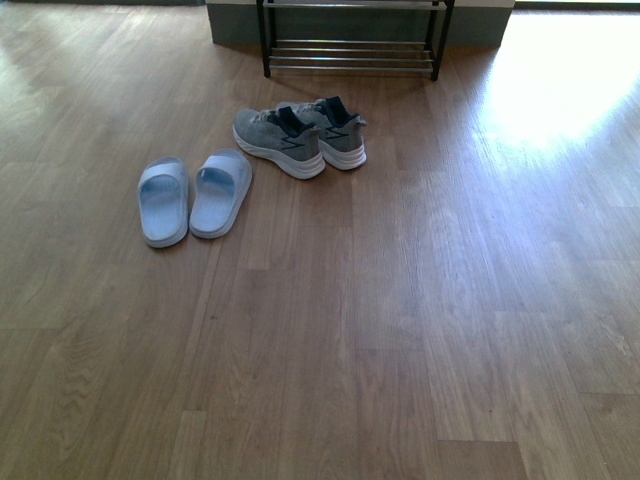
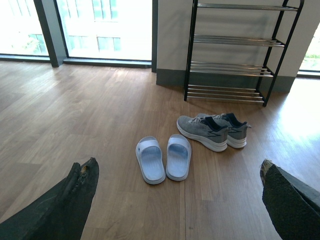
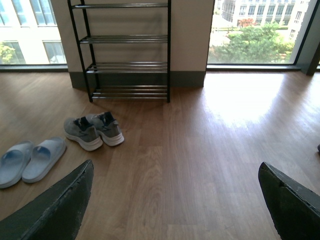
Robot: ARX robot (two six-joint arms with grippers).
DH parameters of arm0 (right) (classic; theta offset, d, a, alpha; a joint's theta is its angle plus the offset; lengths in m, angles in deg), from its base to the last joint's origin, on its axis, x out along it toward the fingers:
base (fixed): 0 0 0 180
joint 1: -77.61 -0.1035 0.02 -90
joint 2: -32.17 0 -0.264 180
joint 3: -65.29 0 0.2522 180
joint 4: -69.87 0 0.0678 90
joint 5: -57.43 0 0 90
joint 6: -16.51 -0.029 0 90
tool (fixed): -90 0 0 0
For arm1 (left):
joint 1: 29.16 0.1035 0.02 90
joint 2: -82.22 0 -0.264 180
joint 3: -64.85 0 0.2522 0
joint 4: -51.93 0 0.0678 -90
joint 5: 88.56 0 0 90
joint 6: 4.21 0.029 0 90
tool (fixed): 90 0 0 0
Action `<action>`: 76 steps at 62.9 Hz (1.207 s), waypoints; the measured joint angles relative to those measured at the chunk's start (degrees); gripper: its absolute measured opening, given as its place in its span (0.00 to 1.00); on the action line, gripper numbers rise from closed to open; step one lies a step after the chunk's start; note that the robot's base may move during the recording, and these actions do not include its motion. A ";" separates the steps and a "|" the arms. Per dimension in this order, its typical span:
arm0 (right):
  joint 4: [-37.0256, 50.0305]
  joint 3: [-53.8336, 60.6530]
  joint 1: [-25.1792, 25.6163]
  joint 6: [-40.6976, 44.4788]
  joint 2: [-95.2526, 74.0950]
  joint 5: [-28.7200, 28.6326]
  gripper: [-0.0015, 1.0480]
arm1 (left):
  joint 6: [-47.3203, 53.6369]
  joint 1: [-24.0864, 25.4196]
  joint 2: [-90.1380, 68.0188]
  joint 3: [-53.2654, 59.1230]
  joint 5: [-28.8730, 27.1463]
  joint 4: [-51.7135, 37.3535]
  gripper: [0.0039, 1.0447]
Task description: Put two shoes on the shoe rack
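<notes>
floor [image 1: 480, 300]: wide bare wood right of sneakers [image 1: 298, 138] and slides [image 1: 220, 192]
rack [image 1: 352, 55]: far edge, sneakers before it
left gripper [image 2: 176, 169]: spread apart
right gripper [image 3: 175, 169]: spread apart

Left gripper [image 2: 177, 164]: dark jaws spread wide apart, empty. Right gripper [image 3: 175, 166]: dark jaws spread wide apart, empty.

Home-like room: wood floor [image 1: 400, 350], tall windows [image 2: 100, 25], shoe rack [image 3: 127, 65] against wall [image 3: 190, 35].
</notes>
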State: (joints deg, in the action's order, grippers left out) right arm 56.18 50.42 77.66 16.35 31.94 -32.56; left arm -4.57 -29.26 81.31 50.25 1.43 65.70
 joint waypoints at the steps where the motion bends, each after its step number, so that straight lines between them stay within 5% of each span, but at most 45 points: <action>1: 0.00 0.00 0.00 0.00 0.00 0.00 0.91 | -0.02 0.00 0.00 0.00 0.00 0.02 0.91; 76: 0.00 0.00 -0.02 0.00 0.00 0.04 0.91 | 0.00 0.00 0.00 0.00 0.04 0.00 0.91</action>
State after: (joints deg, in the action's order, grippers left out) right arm 56.18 50.42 77.64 16.35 31.94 -32.52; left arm -4.57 -29.26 81.31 50.25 1.47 65.70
